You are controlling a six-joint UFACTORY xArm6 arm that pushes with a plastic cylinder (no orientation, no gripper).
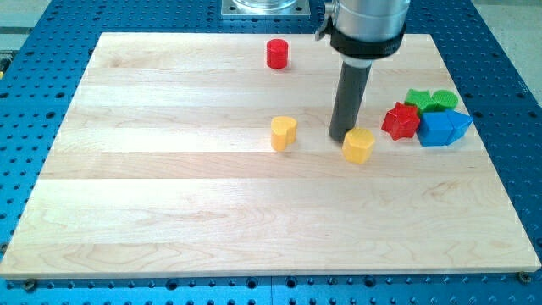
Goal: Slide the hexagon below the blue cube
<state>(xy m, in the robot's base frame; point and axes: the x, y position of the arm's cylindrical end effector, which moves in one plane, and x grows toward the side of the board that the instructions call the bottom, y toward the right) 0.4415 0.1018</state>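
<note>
Camera view: my tip (340,138) rests on the wooden board (169,212), just left of the yellow hexagon (359,146), apparently touching it. The rod has no fingers and holds nothing. The blue cube (436,130) lies right of the hexagon, apart from it, among a cluster: red star (400,121), two green blocks (430,101), another blue block (461,124). A yellow heart (284,133) sits left; a red cylinder (277,53) far.

Yellow hexagon (359,146); blue cube (437,129); red cylinder (277,54).
</note>
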